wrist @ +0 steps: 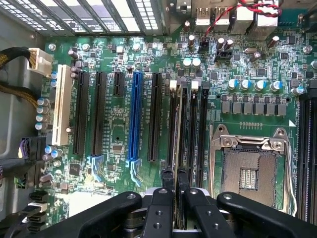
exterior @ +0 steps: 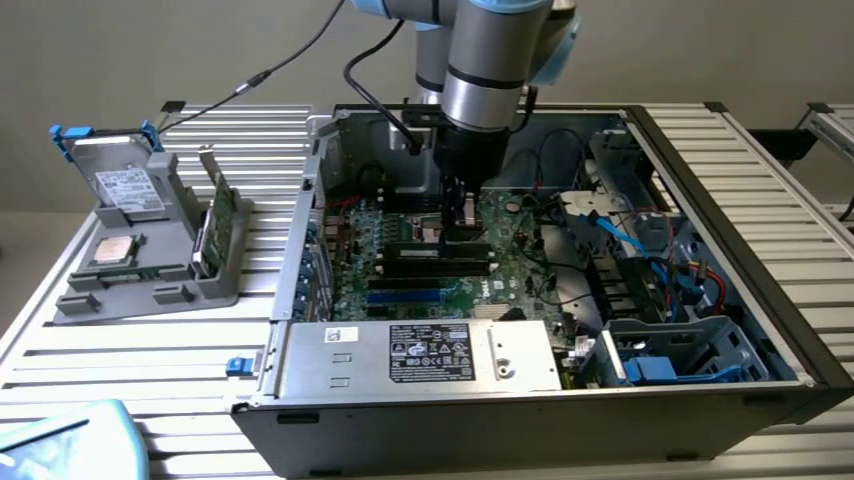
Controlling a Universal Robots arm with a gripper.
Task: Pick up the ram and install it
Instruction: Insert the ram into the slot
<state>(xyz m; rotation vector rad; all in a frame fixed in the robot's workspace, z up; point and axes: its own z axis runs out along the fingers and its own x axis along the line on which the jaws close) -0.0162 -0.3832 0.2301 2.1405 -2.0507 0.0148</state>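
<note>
Reaching down into the open computer case (exterior: pixel 747 330), the gripper (wrist: pixel 174 173) hangs over the green motherboard (wrist: pixel 114 124). Its fingers (wrist: pixel 167 184) are nearly closed, pinching the ram (wrist: pixel 177 134). The ram shows edge-on between them, running along the black memory slots (wrist: pixel 192 129) just beside the processor socket (wrist: pixel 250 168). Whether it sits in a slot cannot be told.

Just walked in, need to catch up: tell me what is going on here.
The robot arm's black gripper reaches down into the open dark computer case. It is shut on the long, thin dark-green ram stick, held edge-on over the black memory slots beside the empty metal-framed processor socket on the green motherboard. Whether the stick is seated I cannot tell.
</note>
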